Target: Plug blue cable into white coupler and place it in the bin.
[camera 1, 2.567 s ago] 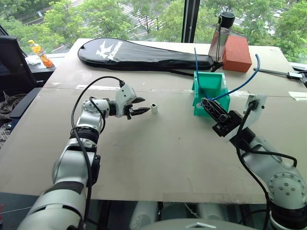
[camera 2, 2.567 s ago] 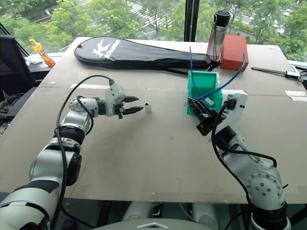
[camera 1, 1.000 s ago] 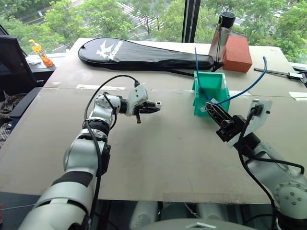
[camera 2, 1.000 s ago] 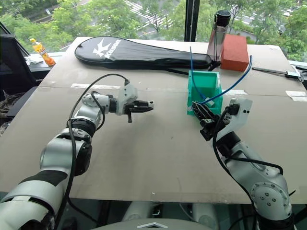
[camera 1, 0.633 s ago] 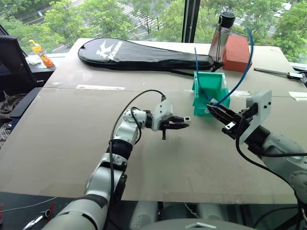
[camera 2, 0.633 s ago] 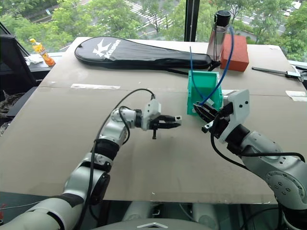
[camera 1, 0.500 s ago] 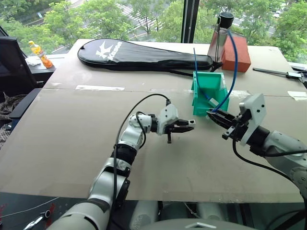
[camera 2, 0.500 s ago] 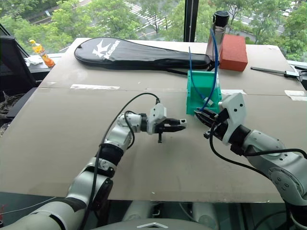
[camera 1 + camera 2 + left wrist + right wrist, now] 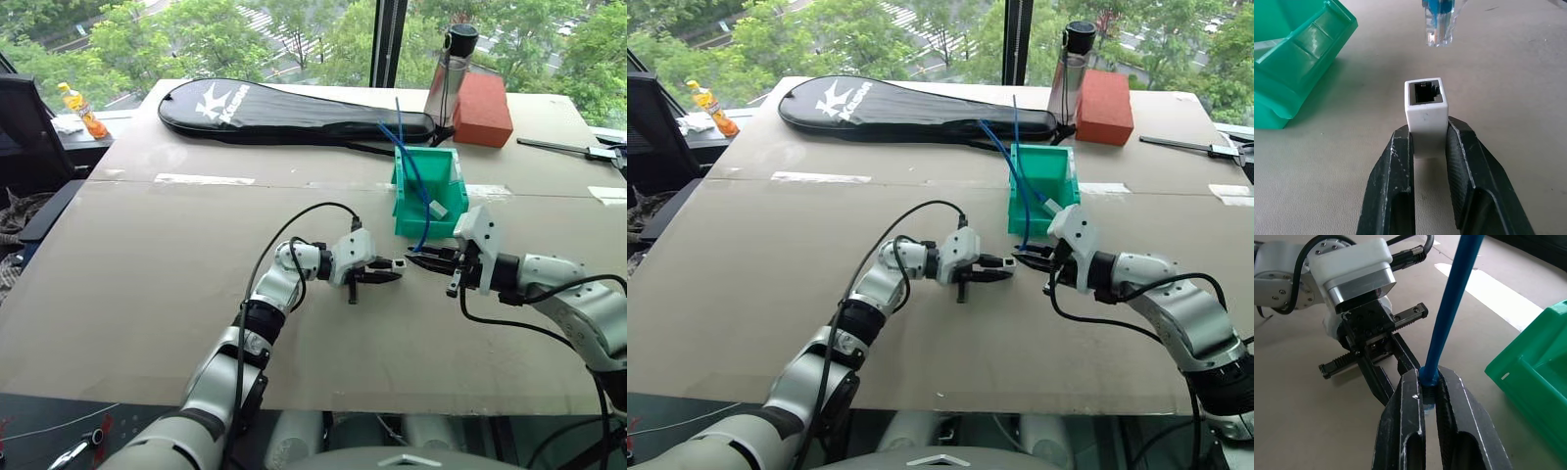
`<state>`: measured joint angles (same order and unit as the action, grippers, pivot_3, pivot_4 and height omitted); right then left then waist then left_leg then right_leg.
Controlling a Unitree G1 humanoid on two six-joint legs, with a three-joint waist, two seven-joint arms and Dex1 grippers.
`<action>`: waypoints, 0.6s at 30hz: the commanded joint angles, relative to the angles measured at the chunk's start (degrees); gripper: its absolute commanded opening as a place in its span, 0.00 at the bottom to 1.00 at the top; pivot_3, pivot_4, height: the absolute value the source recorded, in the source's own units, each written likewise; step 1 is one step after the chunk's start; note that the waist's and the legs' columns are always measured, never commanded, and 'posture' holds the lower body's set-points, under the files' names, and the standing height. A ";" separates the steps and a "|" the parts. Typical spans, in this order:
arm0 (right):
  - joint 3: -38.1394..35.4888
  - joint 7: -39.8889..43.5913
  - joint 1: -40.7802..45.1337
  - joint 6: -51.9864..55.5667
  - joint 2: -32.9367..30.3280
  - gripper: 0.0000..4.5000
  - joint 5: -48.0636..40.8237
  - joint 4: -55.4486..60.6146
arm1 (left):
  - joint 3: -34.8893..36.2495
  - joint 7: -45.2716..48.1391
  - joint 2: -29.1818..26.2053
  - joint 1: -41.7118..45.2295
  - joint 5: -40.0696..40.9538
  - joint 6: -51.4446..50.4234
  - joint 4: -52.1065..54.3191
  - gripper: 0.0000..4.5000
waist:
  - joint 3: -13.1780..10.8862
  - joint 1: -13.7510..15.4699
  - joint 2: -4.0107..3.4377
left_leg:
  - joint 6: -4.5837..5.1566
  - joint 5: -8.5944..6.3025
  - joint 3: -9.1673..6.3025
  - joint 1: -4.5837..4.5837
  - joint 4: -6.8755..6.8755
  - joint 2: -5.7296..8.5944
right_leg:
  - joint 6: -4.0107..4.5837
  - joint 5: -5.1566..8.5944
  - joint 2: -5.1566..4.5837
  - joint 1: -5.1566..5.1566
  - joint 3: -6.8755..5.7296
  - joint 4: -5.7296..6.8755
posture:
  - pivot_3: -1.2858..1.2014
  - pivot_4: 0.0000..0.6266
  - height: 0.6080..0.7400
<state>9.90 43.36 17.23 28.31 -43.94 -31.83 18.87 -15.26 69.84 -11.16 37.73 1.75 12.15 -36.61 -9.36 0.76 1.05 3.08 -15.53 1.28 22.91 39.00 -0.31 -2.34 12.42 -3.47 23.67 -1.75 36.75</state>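
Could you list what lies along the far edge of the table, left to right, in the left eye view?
Black racket case → clear bottle → red-brown brick block.

Narrow gap between the two claws, open counter on the near side

The left claw (image 9: 390, 266) and right claw (image 9: 419, 259) face tip to tip just in front of the small teal-green plastic bin (image 9: 427, 192), which blocks the far side; a thin bright blue cable (image 9: 416, 191) arcs over it. The bare beige counter (image 9: 157, 264) lies open to the left, while a long black racket case (image 9: 284, 110), a red-brown brick-like block (image 9: 483, 108) and a clear bottle (image 9: 451, 73) line the far edge.
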 commanded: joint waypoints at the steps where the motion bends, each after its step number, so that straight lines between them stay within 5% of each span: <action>1: 0.68 4.82 2.62 -3.14 0.80 0.00 2.84 -1.67 | -0.65 0.96 -0.37 0.18 0.43 1.31 0.81 0.07 | 0.00 0.00 0.00 | 0.00 0.00 -0.01 0.00 0.02 0.00 | 0.00 0.00 0.01 0.00 -0.01 0.00 | 0.52 0.24 1.00; 18: 5.44 16.07 6.90 -7.97 4.50 0.00 13.23 -10.82 | -1.19 1.14 -1.07 -0.23 0.90 1.11 2.21 0.07 | 0.01 -0.05 -0.01 | -0.01 0.00 -0.02 -0.02 0.02 0.00 | 0.00 0.00 0.00 0.00 -0.03 0.03 | 0.52 0.24 1.00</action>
<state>14.95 58.22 24.25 20.63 -38.99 -20.07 9.09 -16.42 70.78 -12.02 37.71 1.86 12.88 -36.22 -9.35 0.70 1.03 3.08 -15.52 1.26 22.89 39.03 -0.32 -2.34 12.42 -3.47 23.67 -1.78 36.78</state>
